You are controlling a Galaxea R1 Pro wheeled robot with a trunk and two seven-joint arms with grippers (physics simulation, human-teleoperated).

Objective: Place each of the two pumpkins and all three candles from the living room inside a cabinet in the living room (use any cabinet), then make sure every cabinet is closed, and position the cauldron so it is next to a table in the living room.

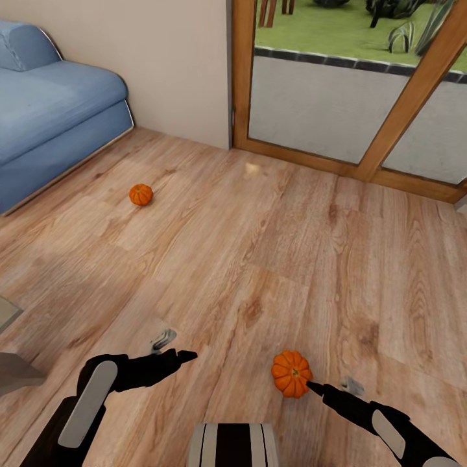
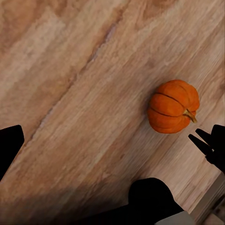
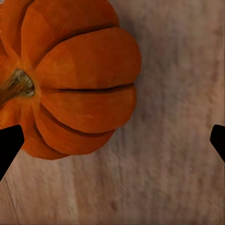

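Two orange ribbed pumpkins lie on the wooden floor. The near pumpkin (image 1: 291, 373) sits just ahead of my right gripper (image 1: 316, 388), whose fingertip reaches its side. In the right wrist view this pumpkin (image 3: 70, 79) looms large with its stem showing, partly off to one side of my open right gripper (image 3: 112, 145). It also appears in the left wrist view as the pumpkin (image 2: 173, 106). My left gripper (image 1: 180, 356) hangs open over bare floor, well left of it. The far pumpkin (image 1: 141, 194) rests near the sofa. A small pale blurred object (image 1: 252, 169) lies by the door. The cabinet is out of view.
A blue sofa (image 1: 52, 110) fills the far left. A wood-framed glass door (image 1: 363, 97) and a beige wall (image 1: 168, 58) close the far side. A grey furniture corner (image 1: 10, 373) juts in at the left edge. My trunk (image 1: 233, 444) is at the bottom.
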